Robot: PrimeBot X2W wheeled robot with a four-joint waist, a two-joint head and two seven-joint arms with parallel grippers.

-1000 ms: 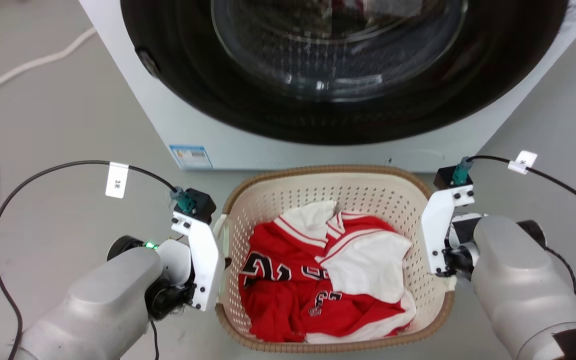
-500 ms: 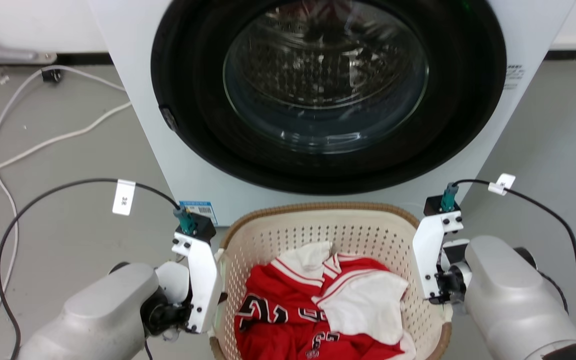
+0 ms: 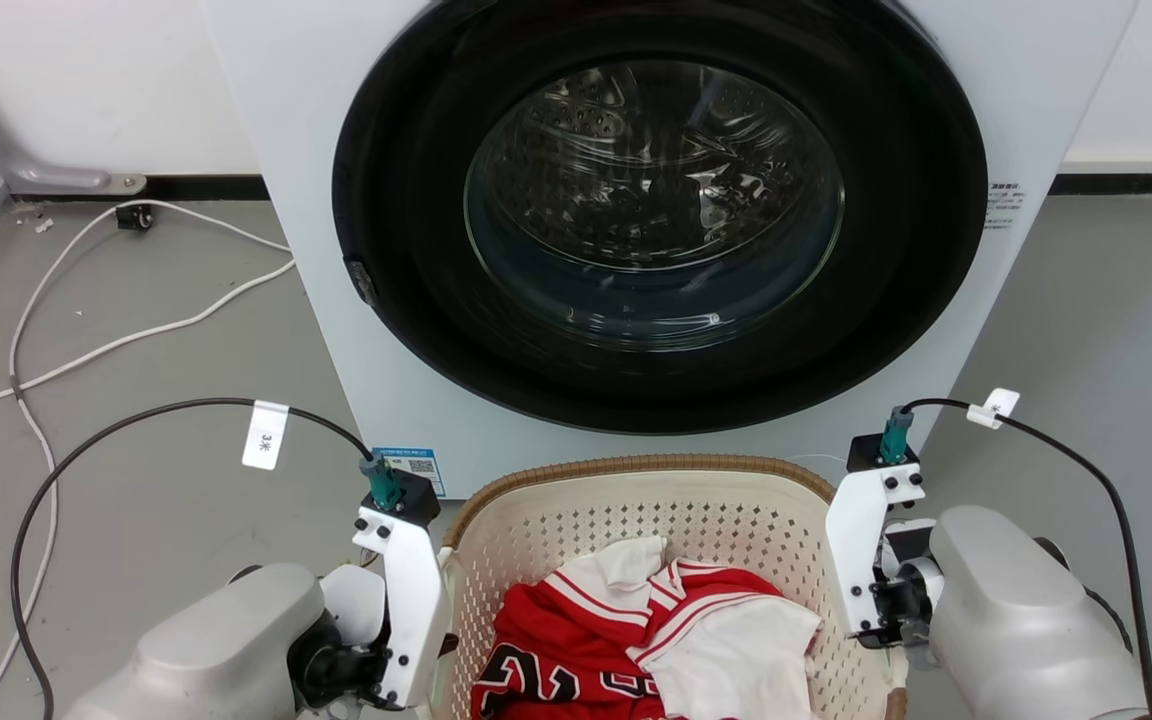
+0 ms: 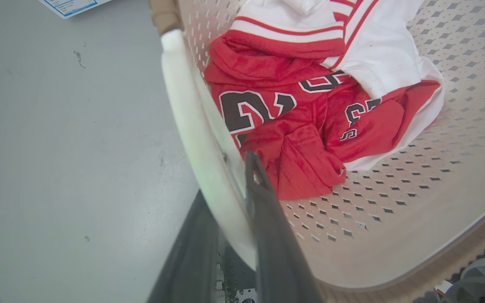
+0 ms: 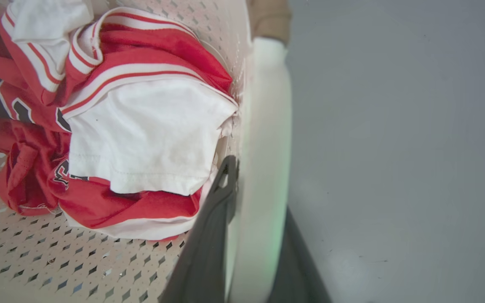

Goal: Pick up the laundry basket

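Head view: laundry basket (image 3: 636, 470) at bottom centre, just below washing machine door (image 3: 656, 220), red-and-white jerseys (image 3: 576, 645) inside. Wrist views: left gripper (image 4: 227, 179) closed on white left handle (image 4: 183, 105), 1 finger each side; right gripper (image 5: 259, 189) closed the same way on right handle (image 5: 267, 105).
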